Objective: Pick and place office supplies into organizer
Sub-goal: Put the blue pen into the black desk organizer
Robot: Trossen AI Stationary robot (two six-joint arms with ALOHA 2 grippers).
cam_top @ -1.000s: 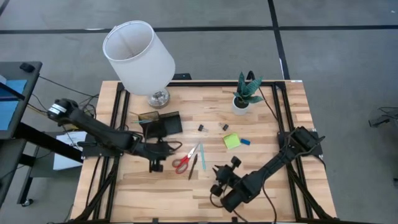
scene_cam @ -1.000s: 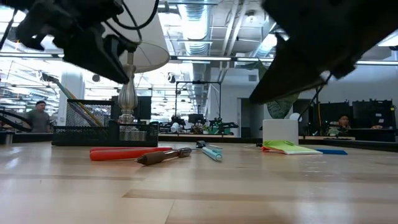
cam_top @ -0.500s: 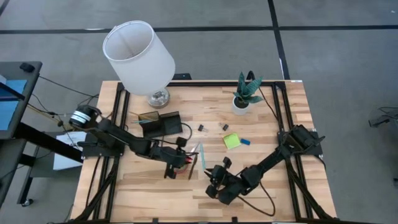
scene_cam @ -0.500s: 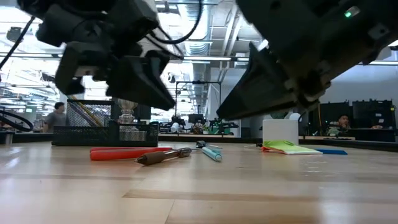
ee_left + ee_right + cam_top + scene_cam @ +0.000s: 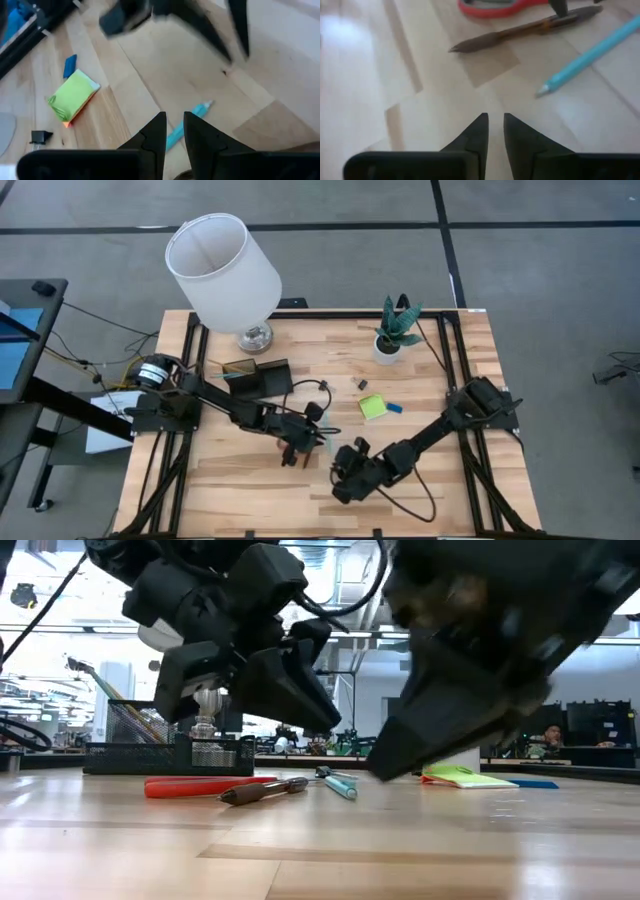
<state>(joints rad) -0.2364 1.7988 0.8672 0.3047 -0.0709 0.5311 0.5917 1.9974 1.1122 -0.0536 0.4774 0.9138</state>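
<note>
While both arms crowded the middle of the table, you had the left gripper (image 5: 173,131) poised over the light blue pen (image 5: 187,121), fingers nearly together and holding nothing, probably lining up a pick. Your right gripper (image 5: 493,131), likewise almost closed and empty, faced the dark pen (image 5: 525,32) and red-handled scissors (image 5: 500,7). The organizer (image 5: 258,379) sat by the lamp (image 5: 224,268); what lay inside it I couldn't make out.
</note>
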